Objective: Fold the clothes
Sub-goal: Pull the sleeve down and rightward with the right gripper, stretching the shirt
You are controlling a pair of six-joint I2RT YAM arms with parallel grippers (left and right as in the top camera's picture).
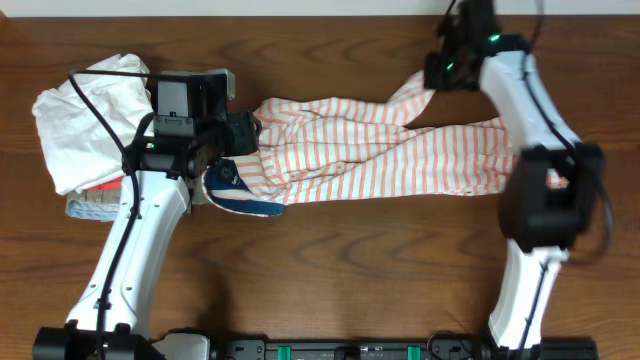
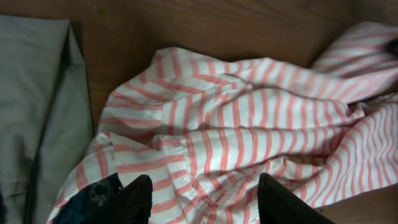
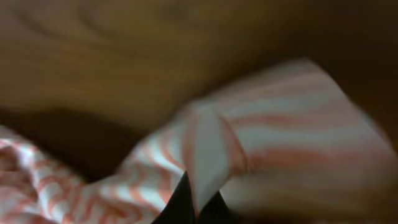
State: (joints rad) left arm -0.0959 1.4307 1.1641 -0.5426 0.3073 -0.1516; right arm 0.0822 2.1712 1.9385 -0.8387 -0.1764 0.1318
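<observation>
A red-and-white striped shirt (image 1: 380, 150) lies crumpled across the middle of the table. It fills the left wrist view (image 2: 249, 130) and shows in the right wrist view (image 3: 205, 143). My left gripper (image 1: 245, 133) is open over the shirt's left end, its fingers (image 2: 202, 202) apart above the cloth. My right gripper (image 1: 432, 75) is at the shirt's far right corner, shut on a fold of the striped fabric (image 3: 198, 208) and lifting it.
A navy piece (image 1: 240, 195) lies under the shirt's left end, also in the left wrist view (image 2: 87, 199). A pile of white clothes (image 1: 85, 120) sits at the far left over a folded item (image 1: 95, 205). Grey-green cloth (image 2: 37, 112) lies left of the shirt.
</observation>
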